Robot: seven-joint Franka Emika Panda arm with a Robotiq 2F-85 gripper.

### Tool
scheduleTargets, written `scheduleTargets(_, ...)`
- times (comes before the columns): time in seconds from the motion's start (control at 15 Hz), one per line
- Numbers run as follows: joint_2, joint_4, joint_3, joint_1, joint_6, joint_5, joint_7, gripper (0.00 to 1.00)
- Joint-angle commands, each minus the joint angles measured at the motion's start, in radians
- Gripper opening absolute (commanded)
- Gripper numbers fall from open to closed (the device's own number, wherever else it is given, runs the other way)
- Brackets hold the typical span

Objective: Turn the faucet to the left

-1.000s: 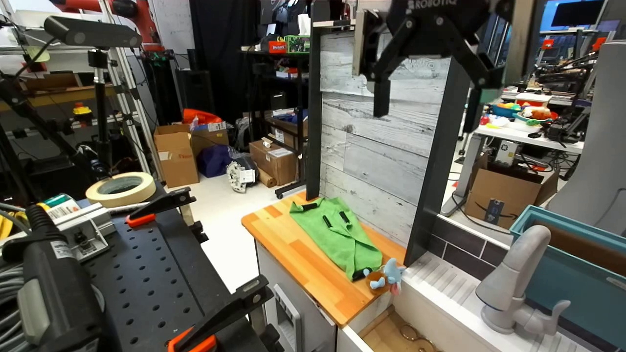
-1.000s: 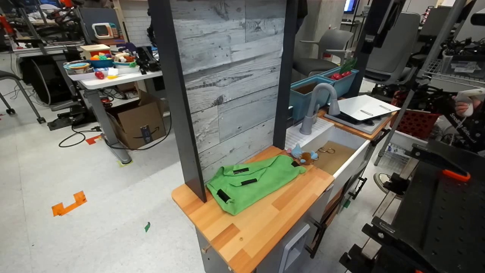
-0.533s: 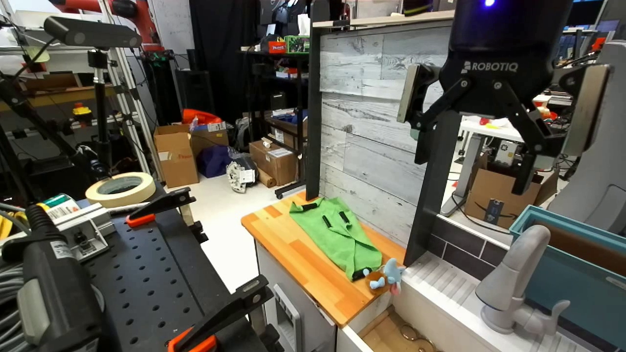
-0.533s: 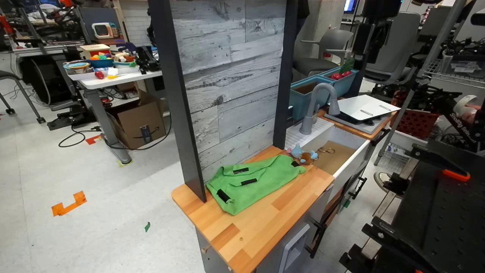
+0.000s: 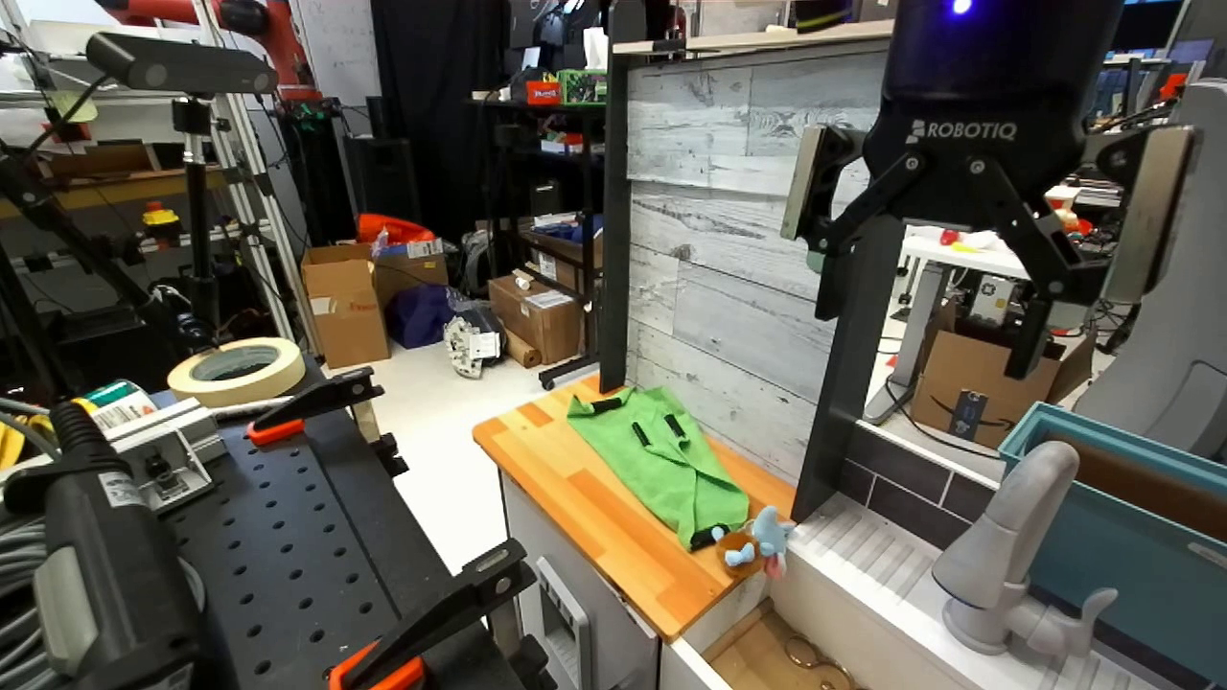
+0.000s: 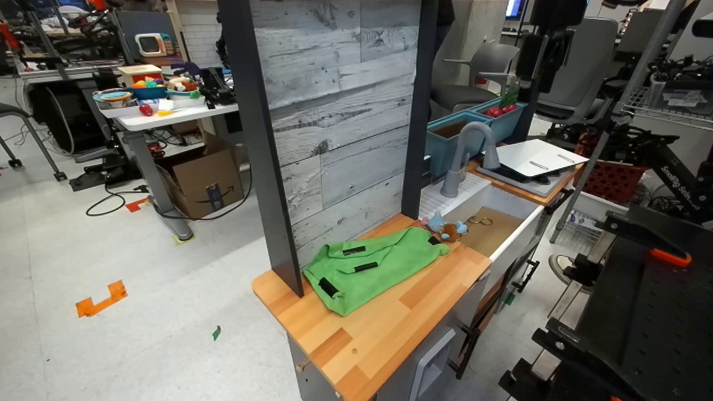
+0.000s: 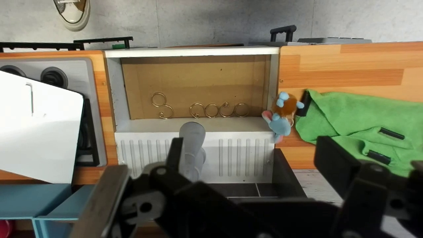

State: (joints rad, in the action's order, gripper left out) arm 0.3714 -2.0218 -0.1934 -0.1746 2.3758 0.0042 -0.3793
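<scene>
The light grey faucet (image 5: 1014,517) stands on the white ribbed ledge behind the sink (image 5: 868,613). It also shows in an exterior view (image 6: 460,159), its spout arching over the ledge towards the basin. In the wrist view the faucet (image 7: 192,138) is seen from above, spout end towards the basin, its lower part hidden by a finger. My gripper (image 5: 927,326) is open and empty, pointing down, above the faucet and apart from it. In the wrist view the faucet lies beside the left finger of my gripper (image 7: 250,153). The gripper shows partly in an exterior view (image 6: 545,61).
A teal planter (image 5: 1141,537) stands behind the faucet. A grey wood panel (image 5: 748,287) with a dark post borders the ledge. A plush toy (image 7: 281,125) sits at the sink corner beside a green cloth (image 7: 357,125). Gold rings (image 7: 211,110) lie in the basin. A white board (image 7: 36,125) covers the stove.
My gripper has come down and moved right in an exterior view, staying open. Over the last half second it is nearly still. The faucet has not moved.
</scene>
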Motion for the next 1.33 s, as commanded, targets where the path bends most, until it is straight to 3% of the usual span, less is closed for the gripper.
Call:
scheduleTargets(0.0, 0.018, 0.021, 0.033, -0.037, 0.002, -0.002, 0.015, 1.0)
scheduleTargets(0.6, 0.098, 0.075, 0.079, -0.106, 0.125, 0.037, -0.016, 1.0)
scheduleTargets(1.27, 0.288, 0.254, 0.114, -0.167, 0.116, 0.045, -0.003, 1.0)
